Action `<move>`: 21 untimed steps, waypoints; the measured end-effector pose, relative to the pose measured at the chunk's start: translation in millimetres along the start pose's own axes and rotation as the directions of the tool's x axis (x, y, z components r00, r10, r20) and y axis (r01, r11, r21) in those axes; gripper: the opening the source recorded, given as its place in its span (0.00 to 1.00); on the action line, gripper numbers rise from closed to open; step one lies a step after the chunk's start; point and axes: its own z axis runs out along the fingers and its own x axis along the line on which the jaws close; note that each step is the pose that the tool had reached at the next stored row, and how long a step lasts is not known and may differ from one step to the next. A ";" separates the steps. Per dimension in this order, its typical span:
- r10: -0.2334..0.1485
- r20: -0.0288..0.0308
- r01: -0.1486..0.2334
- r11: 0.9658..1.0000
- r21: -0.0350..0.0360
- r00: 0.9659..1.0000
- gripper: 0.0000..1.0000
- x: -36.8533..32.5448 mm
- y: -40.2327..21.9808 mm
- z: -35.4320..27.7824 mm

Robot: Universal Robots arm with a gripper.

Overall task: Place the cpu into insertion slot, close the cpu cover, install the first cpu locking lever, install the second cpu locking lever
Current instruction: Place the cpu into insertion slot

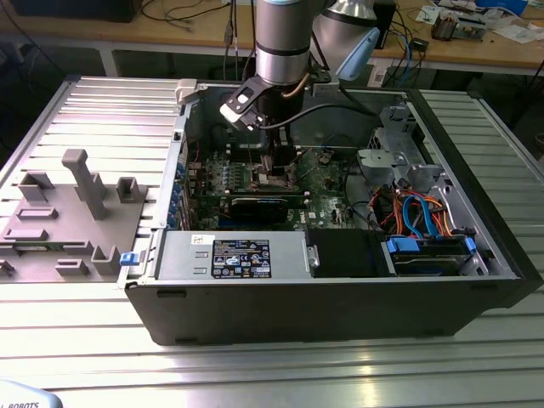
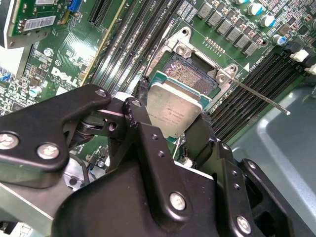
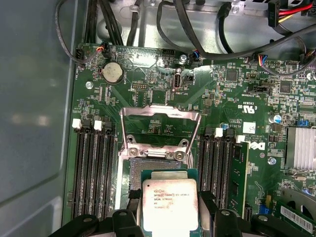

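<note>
The gripper (image 1: 276, 166) hangs low inside the open computer case (image 1: 340, 306), right above the green board (image 1: 327, 183). From the second wrist view, its two black fingers (image 2: 139, 116) are pressed in against opposite edges of the chip (image 2: 174, 112). They pinch it with the silver top facing up.

The chip sits between the fingertips and over the nearer part of the socket (image 3: 136, 173), not squared up with it. A strip of the socket's dark pin field lies bare just past the chip's far edge (whether the chip touches the socket at all, I cannot tell).

Beyond the socket, farther again from the gripper, the cover (image 3: 160, 109) is swung open and clear of it, and the board shows through its square opening. I cannot tell how steeply it stands.

A thin metal lever (image 2: 256, 95) angles away from one corner of the socket, out to one side of the gripper. Long black memory slots (image 3: 91, 173) run along both sides of the fingers. A round coin battery (image 3: 112, 73) lies on the board well beyond the cover.
</note>
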 end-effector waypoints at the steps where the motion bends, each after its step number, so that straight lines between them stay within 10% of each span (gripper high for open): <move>1: 0.001 0.000 -0.001 1.000 0.000 1.000 0.55 0.0 0.0 0.2; 21: 0.012 0.000 -0.012 1.000 0.000 1.000 0.55 0.1 -0.1 3.8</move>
